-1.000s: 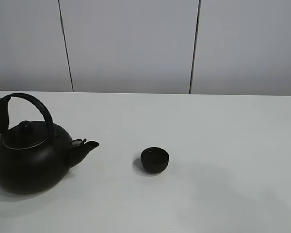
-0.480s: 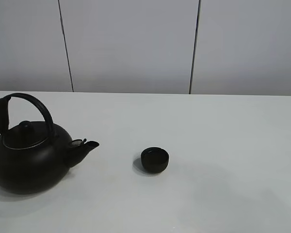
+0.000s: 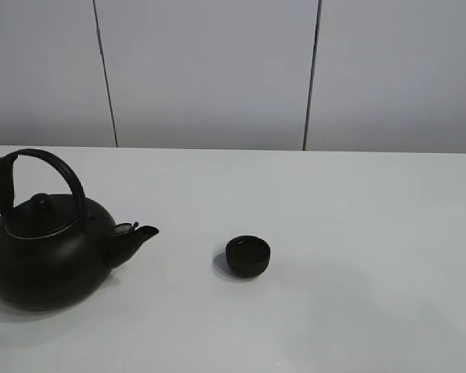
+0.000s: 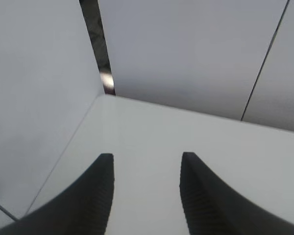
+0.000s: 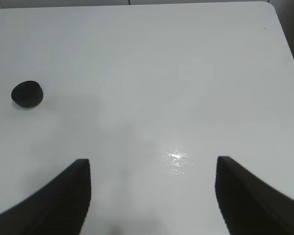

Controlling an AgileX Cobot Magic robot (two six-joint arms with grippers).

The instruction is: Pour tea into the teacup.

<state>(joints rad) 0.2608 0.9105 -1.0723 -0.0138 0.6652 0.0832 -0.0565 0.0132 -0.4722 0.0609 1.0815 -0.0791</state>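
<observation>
No movement on the table; both tools (image 4: 146, 169) (image 5: 153, 171) open, empty

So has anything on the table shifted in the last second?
Nothing visibly changed. The kettle and the teacup sit apart on the table as before, and both grippers, left and right, are open and empty.

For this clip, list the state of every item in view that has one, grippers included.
Big round black kettle with arched handle: upright on the white table, lid on, unheld.
Small round black handleless teacup: upright, apart from the kettle, contents unclear.
Left gripper: jaws open, empty.
Right gripper: jaws open, empty.
</observation>
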